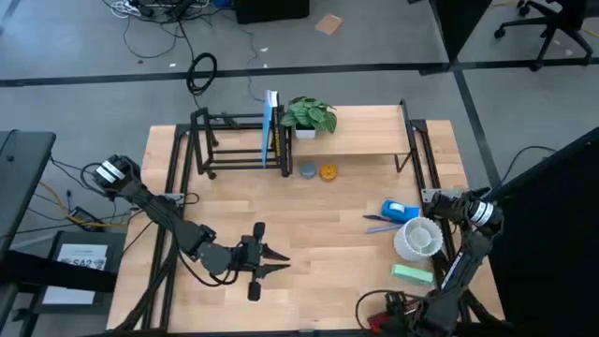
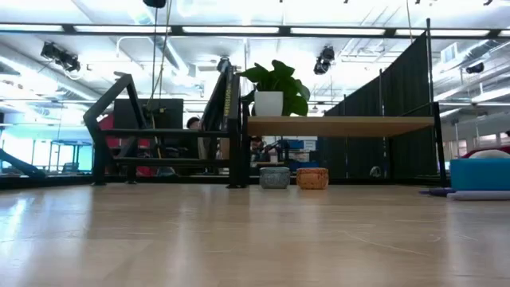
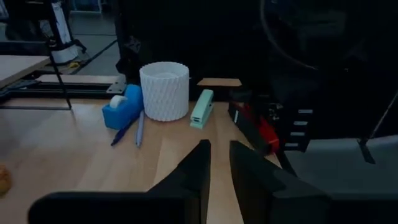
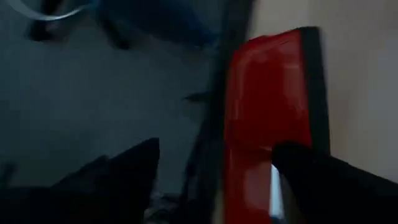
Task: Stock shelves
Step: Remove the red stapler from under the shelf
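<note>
Two small pots (image 1: 316,171) under plank shelf (image 1: 365,131); left gripper (image 1: 273,261) slightly parted, empty; right gripper (image 4: 211,174) apparently spread, blurred.

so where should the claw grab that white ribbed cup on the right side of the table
Take the white ribbed cup by its rim, coming straight down with one finger inside the open mouth and one outside. It stands upright and open-topped, but the blue tape dispenser and green stapler crowd its sides, so a side approach looks tight.
</note>
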You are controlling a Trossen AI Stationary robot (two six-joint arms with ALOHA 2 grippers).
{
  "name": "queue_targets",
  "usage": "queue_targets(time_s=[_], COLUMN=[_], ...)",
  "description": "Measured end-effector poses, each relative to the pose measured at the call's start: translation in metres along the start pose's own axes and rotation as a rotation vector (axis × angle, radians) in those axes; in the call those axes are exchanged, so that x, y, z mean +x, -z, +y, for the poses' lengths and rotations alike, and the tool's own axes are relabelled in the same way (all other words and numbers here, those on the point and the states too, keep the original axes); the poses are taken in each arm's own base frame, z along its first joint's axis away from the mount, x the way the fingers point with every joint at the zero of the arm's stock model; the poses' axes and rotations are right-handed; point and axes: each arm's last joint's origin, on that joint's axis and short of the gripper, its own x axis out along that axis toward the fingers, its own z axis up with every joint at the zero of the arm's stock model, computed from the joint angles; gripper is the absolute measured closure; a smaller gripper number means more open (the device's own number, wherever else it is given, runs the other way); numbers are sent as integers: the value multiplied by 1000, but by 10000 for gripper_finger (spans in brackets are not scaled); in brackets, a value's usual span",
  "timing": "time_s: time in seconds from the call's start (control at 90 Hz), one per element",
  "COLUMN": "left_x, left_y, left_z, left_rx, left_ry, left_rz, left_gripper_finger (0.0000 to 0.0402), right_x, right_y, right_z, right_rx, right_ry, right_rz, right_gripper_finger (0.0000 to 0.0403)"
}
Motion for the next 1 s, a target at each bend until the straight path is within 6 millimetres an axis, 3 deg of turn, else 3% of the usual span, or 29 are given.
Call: queue_targets(time_s=[0.156,0.256,0.344,0.511,0.678,0.767,1.0], left_x=[0,0,0,0,3,6,13], left_y=[0,0,0,2,7,10,19], left_z=[0,0,0,0,-1,-3,-6], left_rx=[0,-3,-1,4,14,8,15], left_ry=[-1,-1,-1,-2,-5,-3,0], left_rz=[0,0,3,15,29,21,23], left_gripper_finger=[360,360,360,360,360,360,360], right_x=[4,3,-6,-22,-27,-21,8], right_y=[-23,-41,-50,-34,-8,-3,-9], right_z=[-29,-43,-43,-24,-11,-3,-1], right_rx=[65,127,140,272,644,793,821], right_ry=[204,196,135,125,178,158,192], right_rz=[-107,-110,-87,-49,-111,-178,-202], right_gripper_finger=[97,97,97,97,97,97,97])
